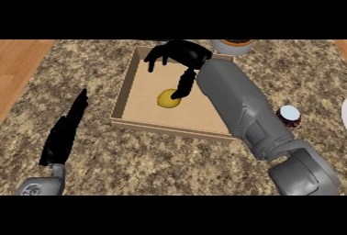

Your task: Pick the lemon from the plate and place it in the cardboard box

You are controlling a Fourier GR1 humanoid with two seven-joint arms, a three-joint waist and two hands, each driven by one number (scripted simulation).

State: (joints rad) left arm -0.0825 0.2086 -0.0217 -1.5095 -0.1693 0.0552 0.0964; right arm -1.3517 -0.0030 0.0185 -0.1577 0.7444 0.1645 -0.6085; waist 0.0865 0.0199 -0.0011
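Counter point(136, 156) is being occupied by cardboard box point(169, 127). Lemon point(165, 100) is being contained on box floor. Right hand point(180, 53) is being held above lemon, fingers spread, nothing gripped. Left hand point(64, 133) is being rested lower left, fingers straight.

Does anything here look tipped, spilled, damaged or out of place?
Nothing stands out. The lemon lies inside the cardboard box, which sits flat and undamaged on the counter. The right hand hangs open above it. The left hand rests open at the left.
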